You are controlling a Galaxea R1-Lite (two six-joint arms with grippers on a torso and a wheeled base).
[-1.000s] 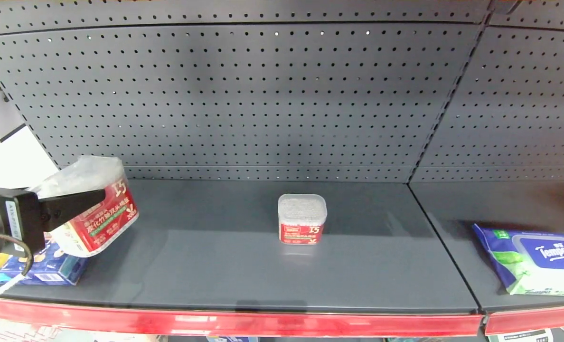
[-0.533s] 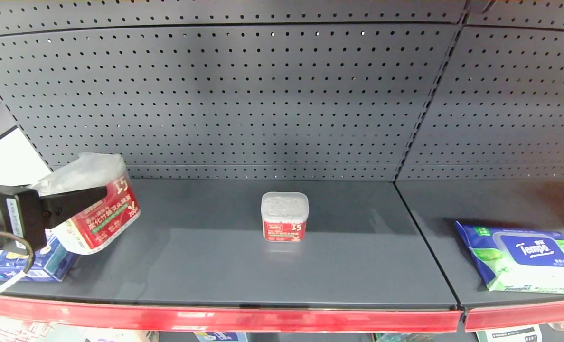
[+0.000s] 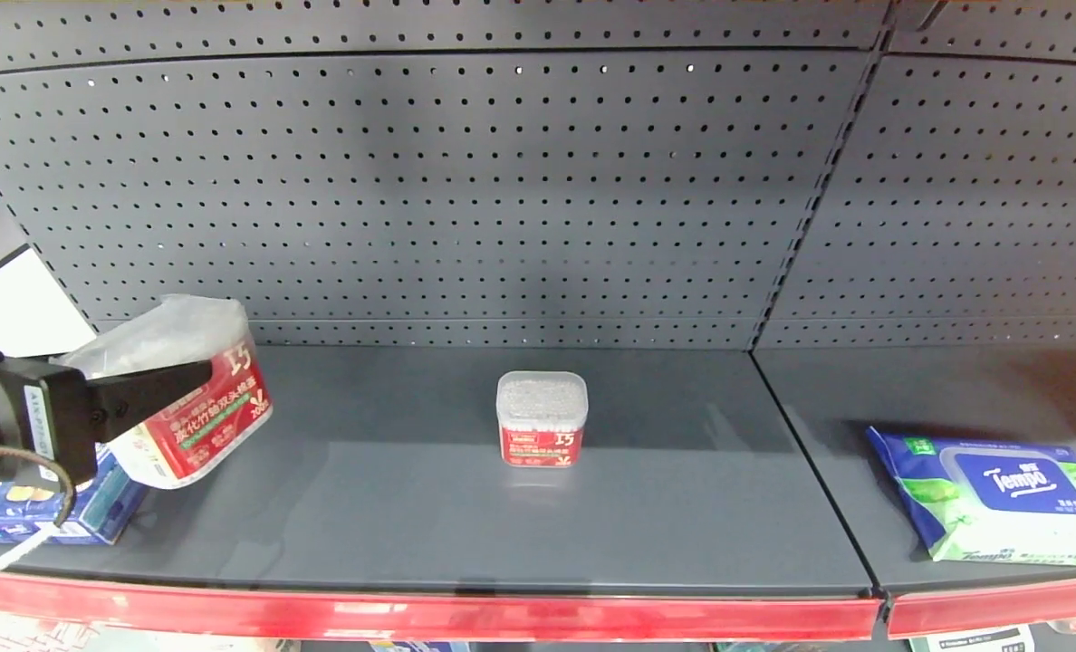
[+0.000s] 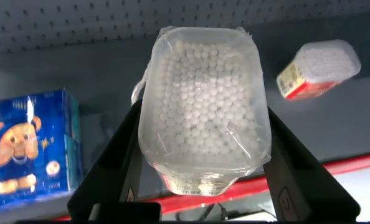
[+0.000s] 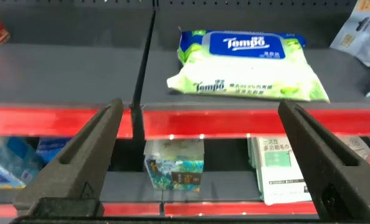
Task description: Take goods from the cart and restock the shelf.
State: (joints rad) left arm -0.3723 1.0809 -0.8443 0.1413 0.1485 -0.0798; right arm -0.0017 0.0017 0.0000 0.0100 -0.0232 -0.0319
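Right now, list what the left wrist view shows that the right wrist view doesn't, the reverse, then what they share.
Left wrist only: the left tool shut on a cotton swab tub, and a blue bear-print pack. Right wrist only: the open right tool, a wet wipes pack and a box on the shelf below. Both: the grey shelf and its red front edge.

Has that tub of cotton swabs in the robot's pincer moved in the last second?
Yes, slightly: the held tub has edged right along the shelf, closer to the standing tub; the camera shifted too.
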